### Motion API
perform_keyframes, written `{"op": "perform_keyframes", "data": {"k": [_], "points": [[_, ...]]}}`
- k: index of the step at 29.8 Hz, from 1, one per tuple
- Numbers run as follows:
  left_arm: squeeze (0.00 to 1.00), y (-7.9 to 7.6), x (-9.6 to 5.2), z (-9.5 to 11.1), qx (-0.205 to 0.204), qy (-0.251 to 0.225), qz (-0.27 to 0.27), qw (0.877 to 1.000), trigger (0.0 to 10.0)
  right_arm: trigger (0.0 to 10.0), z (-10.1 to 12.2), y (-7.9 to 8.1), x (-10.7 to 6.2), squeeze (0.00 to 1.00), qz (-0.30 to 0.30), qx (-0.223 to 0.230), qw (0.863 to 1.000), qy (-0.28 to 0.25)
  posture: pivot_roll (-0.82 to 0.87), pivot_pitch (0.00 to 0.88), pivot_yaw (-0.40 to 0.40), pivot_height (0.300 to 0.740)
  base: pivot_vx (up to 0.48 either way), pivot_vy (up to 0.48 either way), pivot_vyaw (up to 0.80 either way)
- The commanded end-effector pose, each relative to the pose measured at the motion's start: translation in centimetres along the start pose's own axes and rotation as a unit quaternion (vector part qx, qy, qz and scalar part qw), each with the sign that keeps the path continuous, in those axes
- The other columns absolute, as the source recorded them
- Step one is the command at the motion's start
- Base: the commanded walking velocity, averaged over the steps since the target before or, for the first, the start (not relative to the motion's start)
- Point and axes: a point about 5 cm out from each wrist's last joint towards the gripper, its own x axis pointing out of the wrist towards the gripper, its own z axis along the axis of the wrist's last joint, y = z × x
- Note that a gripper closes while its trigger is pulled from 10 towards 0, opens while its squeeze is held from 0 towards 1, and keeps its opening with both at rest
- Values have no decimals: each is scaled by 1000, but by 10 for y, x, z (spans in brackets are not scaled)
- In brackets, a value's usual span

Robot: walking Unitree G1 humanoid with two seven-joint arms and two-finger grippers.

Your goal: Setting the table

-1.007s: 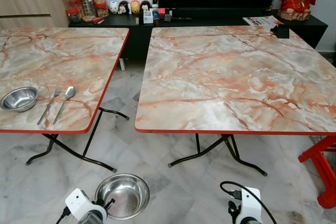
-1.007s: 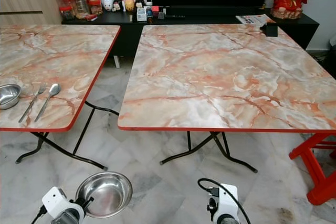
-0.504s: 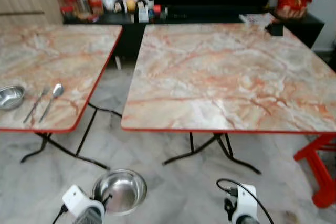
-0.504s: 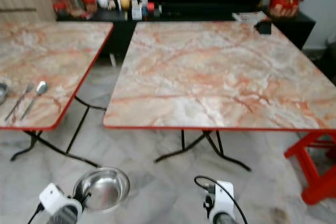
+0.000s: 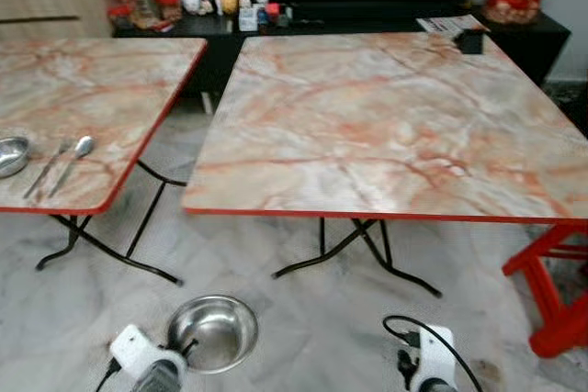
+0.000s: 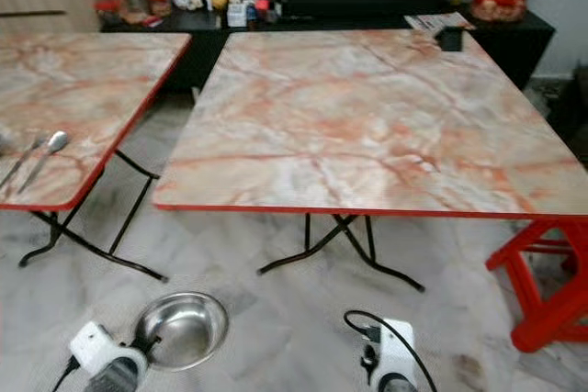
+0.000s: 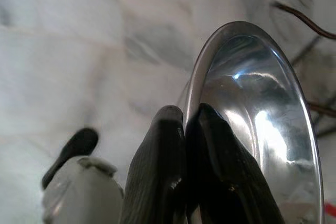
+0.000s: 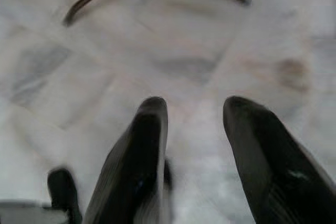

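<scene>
My left gripper [image 7: 184, 115] is shut on the rim of a steel bowl [image 7: 252, 129], holding it low over the marble floor; in the left eye view the bowl [image 5: 213, 332] hangs in front of the right-hand marble table [image 5: 386, 117]. My right gripper [image 8: 194, 106] is open with nothing between its fingers, also low over the floor. On the left-hand marble table [image 5: 92, 89], near its front edge, lie a second steel bowl [image 5: 9, 155], a fork [image 5: 44, 168] and a spoon [image 5: 72, 161] side by side.
A red stool [image 5: 551, 291] stands at the right, beside the right table's front corner. A small black object [image 5: 472, 40] sits at that table's far right corner. Behind both tables runs a black TV cabinet [image 5: 230, 29] with jars and figurines. A gap separates the two tables.
The camera has moved right, so both tables have slid left in the picture. The left gripper still holds the bowl; the right gripper stays open.
</scene>
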Motion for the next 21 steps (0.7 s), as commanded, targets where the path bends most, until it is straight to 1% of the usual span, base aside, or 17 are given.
{"op": "perform_keyframes", "data": {"k": [1, 11, 17, 19, 20, 21], "points": [[0, 6, 1, 12, -1, -17, 6, 1000, 10000, 10000, 3, 10, 1, 0, 11, 5, 1000, -6, -36, 0, -1, 740, 0, -292, 0], [0, 6, 1, 13, -3, -19, 6, 1000, 10000, 10000, 3, 9, 1, 0, 7, 9, 1000, -5, -39, 0, 0, 740, 0, -291, 0], [0, 5, 1, 12, 3, -17, 3, 1000, 10000, 10000, 3, 8, 1, 0, 6, 11, 1000, -5, -37, 0, 0, 740, 0, -287, 0], [0, 6, 1, 12, 17, -16, 7, 1000, 10000, 10000, 2, 8, 1, 0, 6, 10, 1000, -4, -36, 0, -1, 740, 0, 0, 0], [0, 6, 1, 12, 18, -16, 8, 1000, 10000, 10000, 2, 8, 1, 0, 6, 10, 1000, -4, -36, 0, -1, 740, 0, 0, 0], [0, 8, 1, 13, 10, -18, 11, 1000, 10000, 10000, 3, 8, 1, 0, 6, 11, 1000, -4, -35, 0, -1, 740, 0, 0, 0]]}}
